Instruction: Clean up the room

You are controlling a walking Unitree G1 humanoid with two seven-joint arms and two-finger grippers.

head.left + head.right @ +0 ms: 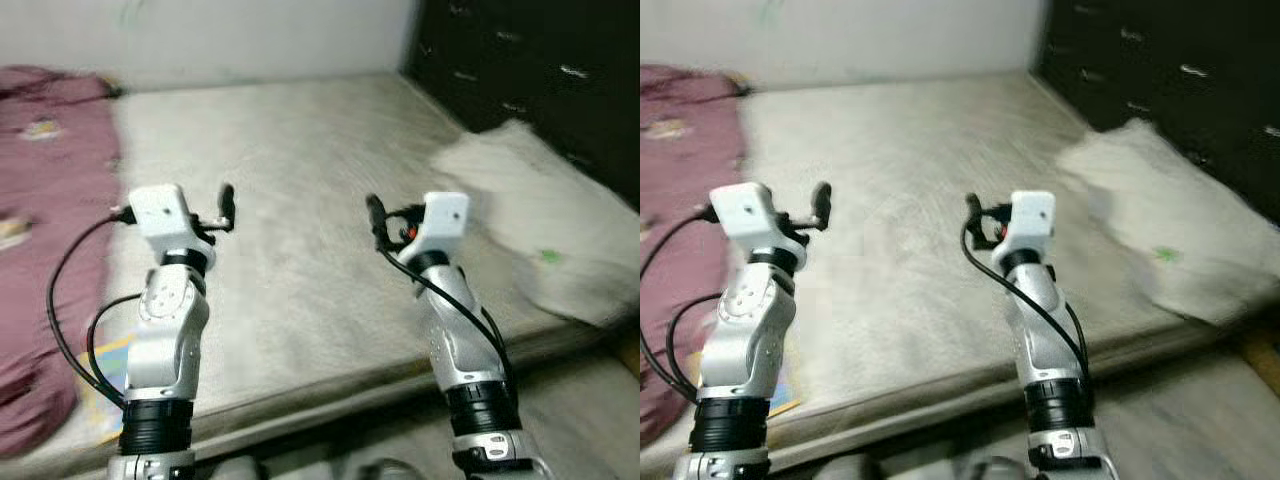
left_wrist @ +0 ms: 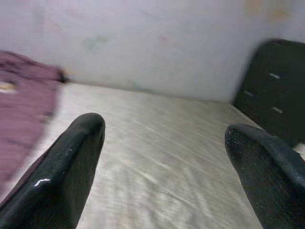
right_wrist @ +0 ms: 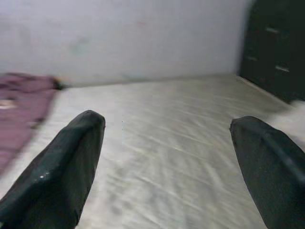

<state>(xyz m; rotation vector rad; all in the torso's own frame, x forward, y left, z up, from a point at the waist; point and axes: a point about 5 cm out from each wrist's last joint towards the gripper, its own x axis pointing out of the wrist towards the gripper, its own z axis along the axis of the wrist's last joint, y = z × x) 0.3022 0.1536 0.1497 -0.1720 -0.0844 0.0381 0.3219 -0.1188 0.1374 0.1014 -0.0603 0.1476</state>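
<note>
1. Facing a bare mattress (image 1: 300,200) pushed against a pale wall (image 1: 250,35), with a dark chest of drawers along its right side.
2. Both arms raised over the near edge of the mattress: left gripper (image 1: 228,205) and right gripper (image 1: 376,222) held above the bare middle, well apart from each other.
3. Jaws released on both sides, spread wide in the wrist views, nothing between the left fingers (image 2: 62,176) or the right fingers (image 3: 57,176).
4. Things to tidy, as judged from the task: a maroon blanket (image 1: 50,230) bunched along the left side of the mattress, a pale pillow (image 1: 540,220) lying askew at the right by the chest of drawers, and a flat colourful item (image 1: 105,385) at the near left edge, partly hidden behind the left arm; too blurred to name.
5. Nothing held yet, so the task looks barely begun.
6. Risk: views blurred, likely from body motion, so a reach made now could miss the cloth or pinch the mattress cover instead.
7. Risk: soft blanket may slip out of a shallow pinch or drag the flat item off the edge.
8. Risk: loose black cables (image 1: 70,300) looping by the left arm could snag on bedding during a low sweep.
9. Risk: pillow overhanging the right edge, liable to slide to the floor if nudged.
</note>
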